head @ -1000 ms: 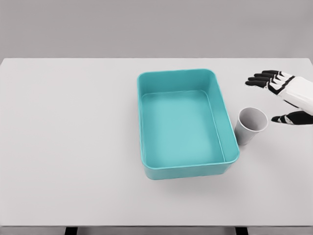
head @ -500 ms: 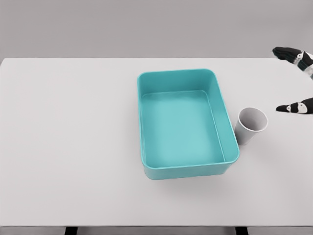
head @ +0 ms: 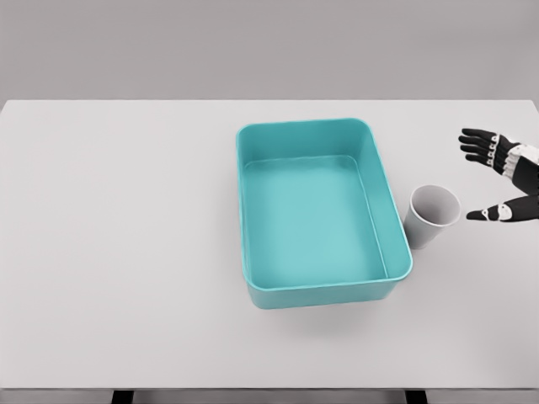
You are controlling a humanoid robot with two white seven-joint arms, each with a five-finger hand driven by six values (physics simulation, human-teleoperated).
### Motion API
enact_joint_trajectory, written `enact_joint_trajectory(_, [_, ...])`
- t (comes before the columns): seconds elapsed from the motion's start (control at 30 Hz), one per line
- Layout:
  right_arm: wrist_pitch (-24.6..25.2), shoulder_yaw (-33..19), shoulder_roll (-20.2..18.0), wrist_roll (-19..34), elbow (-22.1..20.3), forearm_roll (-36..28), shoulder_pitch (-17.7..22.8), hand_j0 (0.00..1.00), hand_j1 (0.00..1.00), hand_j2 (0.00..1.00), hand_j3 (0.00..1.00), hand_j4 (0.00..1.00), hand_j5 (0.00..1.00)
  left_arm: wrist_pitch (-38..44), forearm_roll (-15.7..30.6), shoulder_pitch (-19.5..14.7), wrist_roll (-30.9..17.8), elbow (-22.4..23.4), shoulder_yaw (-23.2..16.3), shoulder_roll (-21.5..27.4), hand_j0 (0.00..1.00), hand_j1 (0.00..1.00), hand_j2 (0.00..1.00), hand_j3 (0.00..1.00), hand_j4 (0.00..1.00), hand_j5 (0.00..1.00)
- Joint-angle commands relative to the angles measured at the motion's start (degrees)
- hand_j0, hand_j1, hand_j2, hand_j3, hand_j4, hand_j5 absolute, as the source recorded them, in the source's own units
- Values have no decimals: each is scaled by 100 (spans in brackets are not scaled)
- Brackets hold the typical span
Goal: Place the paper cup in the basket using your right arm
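Note:
A white paper cup (head: pixel 433 215) stands upright on the table, touching or just beside the right wall of the teal basket (head: pixel 394 217). The basket is a rectangular tub with nothing in it. My right hand (head: pixel 483 178) enters from the right edge, a little to the right of the cup. Its black fingers (head: pixel 477 143) are spread and the thumb points toward the cup, with a small gap between them. It holds nothing. The left arm does not show.
The white table (head: pixel 126 236) carries only the basket and cup. Its front edge runs along the bottom of the view and its far edge lies behind the basket.
The right hand drew back toward the right edge, then came in again and lower, ending closer to the cup. Cup and basket have not moved.

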Motion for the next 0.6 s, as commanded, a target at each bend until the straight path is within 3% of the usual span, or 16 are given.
enact_joint_trajectory(0.0, [-9, 47, -30, -1, 26, -37, 9, 100, 100, 100, 100, 100, 100, 0, 0, 0, -7, 1, -5, 0, 100, 100, 100, 100, 100, 100])
enact_joint_trajectory(0.17, [-106, 355, 23, -1, 122, -19, 79, 100, 100, 100, 100, 100, 100, 0, 0, 0, -7, 1, -5, 0, 100, 100, 100, 100, 100, 100])
enact_joint_trajectory(0.37, [-651, 355, 41, -1, 825, -28, 158, 100, 100, 100, 100, 100, 100, 0, 0, 0, 1, 1, -5, 0, 100, 100, 100, 100, 100, 100])
enact_joint_trajectory(0.43, [-774, 346, 49, -1, 861, -28, 202, 100, 100, 100, 100, 100, 100, 0, 0, 0, 1, 1, -5, 0, 100, 100, 100, 100, 100, 100])
enact_joint_trajectory(0.57, [-1169, 364, 401, -1, 1230, -28, 229, 100, 100, 100, 100, 100, 100, 0, 0, 0, -7, 1, -5, 0, 100, 100, 100, 100, 100, 100])
